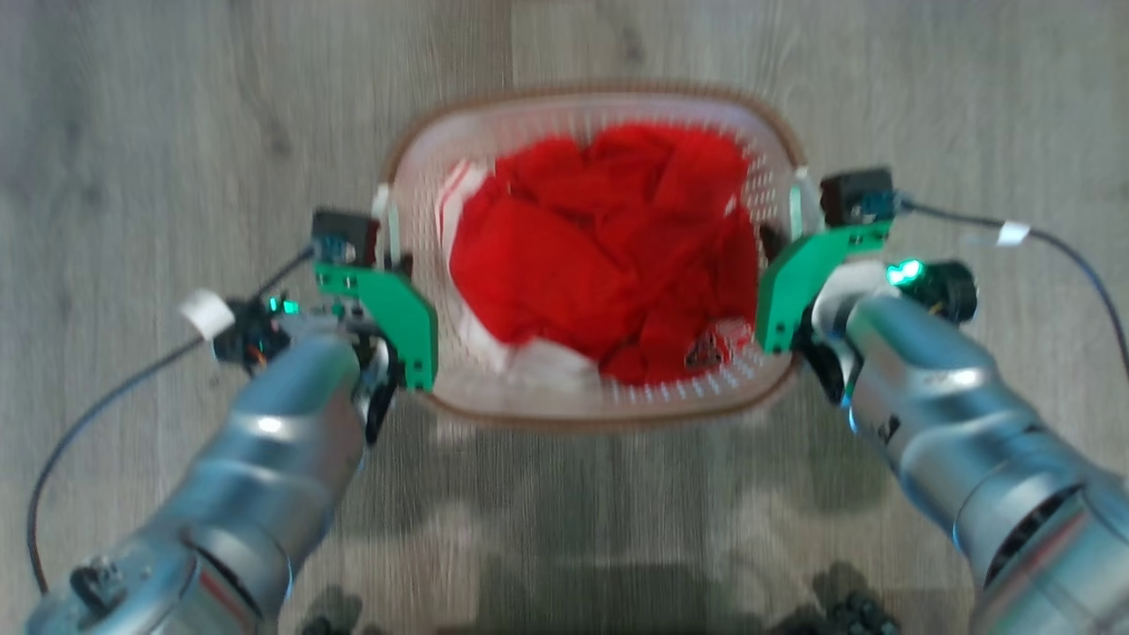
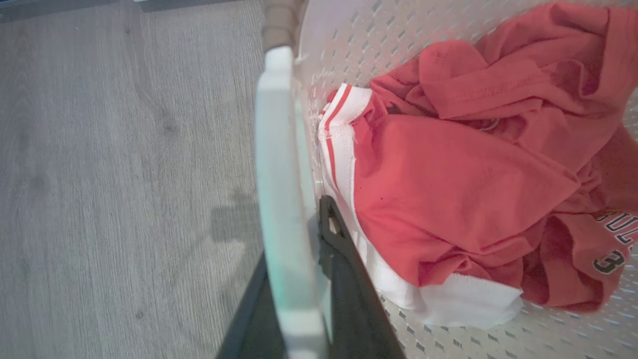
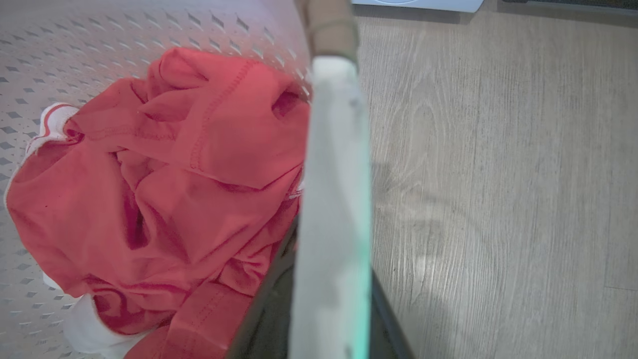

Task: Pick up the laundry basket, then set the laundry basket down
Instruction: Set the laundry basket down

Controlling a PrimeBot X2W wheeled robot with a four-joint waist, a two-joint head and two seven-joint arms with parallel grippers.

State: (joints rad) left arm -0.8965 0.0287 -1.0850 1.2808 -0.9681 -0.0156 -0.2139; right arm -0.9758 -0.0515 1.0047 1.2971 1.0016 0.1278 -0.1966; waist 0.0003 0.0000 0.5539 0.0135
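The laundry basket [image 1: 600, 93], white and perforated with a brown rim, is held up centred before me above the grey wood floor, holding red and white clothes [image 1: 609, 247]. My left gripper [image 1: 385, 256] is at its left handle; in the left wrist view the dark fingers [image 2: 349, 269] straddle the white handle [image 2: 279, 174], shut on it. My right gripper [image 1: 789, 238] mirrors this at the right side, its fingers [image 3: 271, 299] clamped around the right handle [image 3: 334, 164]. The head view is blurred. A shadow lies on the floor below the basket's near edge.
Wood floor [image 1: 176, 132] surrounds the basket on all sides. Black cables [image 1: 1058, 247] trail from both wrists. A white appliance's edge [image 3: 418, 4] shows at the top of the right wrist view. Dark parts of my base [image 1: 847, 608] sit at the bottom.
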